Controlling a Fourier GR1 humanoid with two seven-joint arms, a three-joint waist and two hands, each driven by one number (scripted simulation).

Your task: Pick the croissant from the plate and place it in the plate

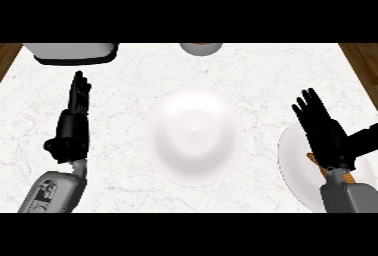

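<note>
Right hand (325, 132) hovers over the near plate (295, 165) at four o'clock, fingers straight and spread, nothing held. The croissant (316, 161) shows only as thin brown slivers beside the wrist, mostly hidden beneath the palm. Empty centre plate (193, 135) lies at the view's middle, apart to the left. Left hand (74, 125) rests open at nine o'clock. Judgement: lower the palm squarely, curl fingers around the pastry's middle, lift straight before swinging toward nine o'clock to clear the rim.

No text, label, brand, number or sign can be read anywhere; none is borne by the plates, the counter or the objects at the far edge.
</note>
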